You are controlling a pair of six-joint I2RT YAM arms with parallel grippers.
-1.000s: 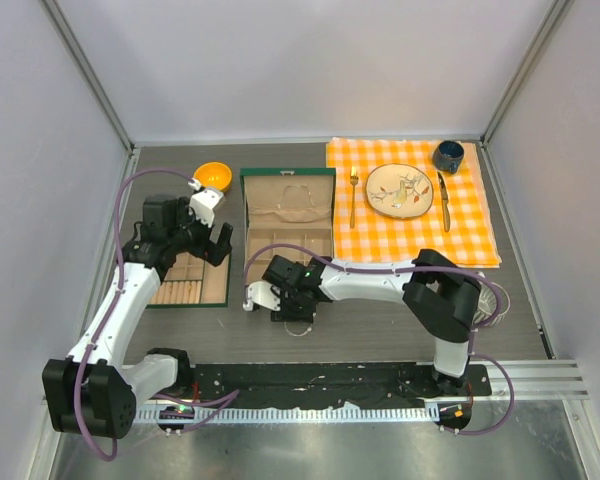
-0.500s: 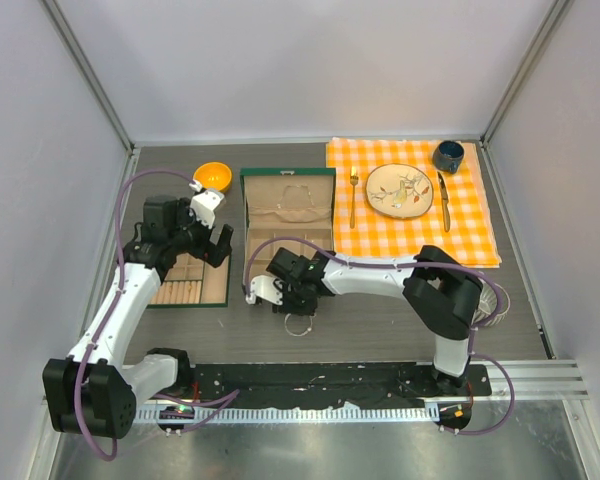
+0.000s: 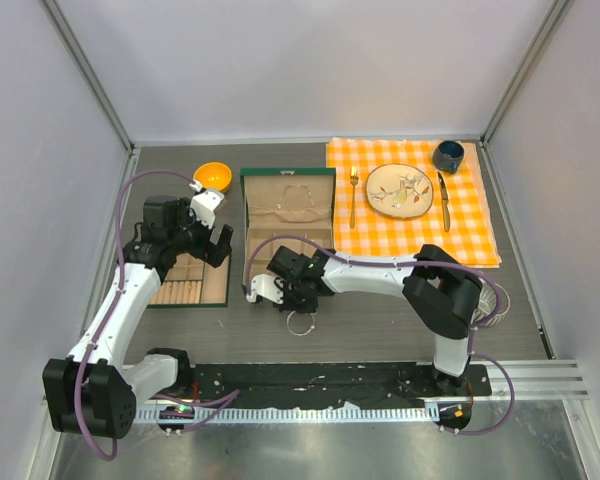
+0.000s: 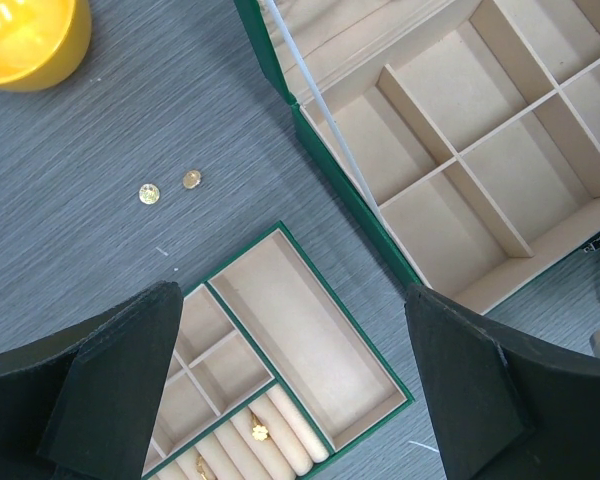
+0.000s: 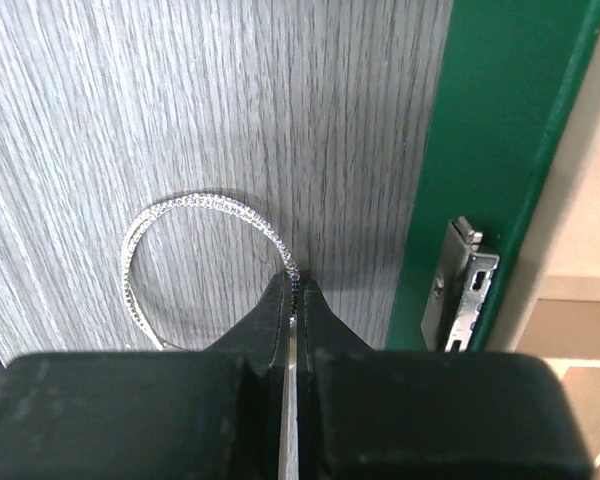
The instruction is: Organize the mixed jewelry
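The right gripper (image 5: 295, 290) has its 2 fingers pressed nearly together, pinching the near rim of the silver bangle (image 5: 205, 198). The rest of the thin ring reaches away from the tips over the grey table (image 5: 180, 100), and whether it is raised off the surface cannot be told. Just beside the pinch stands the green outer wall of the open jewelry box (image 5: 500, 150), with its metal clasp (image 5: 460, 290) facing the fingers. The left gripper (image 4: 292, 300) hangs with its 2 fingers spread wide and nothing between them, above the beige-lined green tray (image 4: 290, 320). A tiny gold piece (image 4: 258, 432) sits on the tray's ring rolls. Beyond the tray, 2 small studs (image 4: 149, 193) lie on the table close together, near the yellow bowl (image 4: 20, 40).
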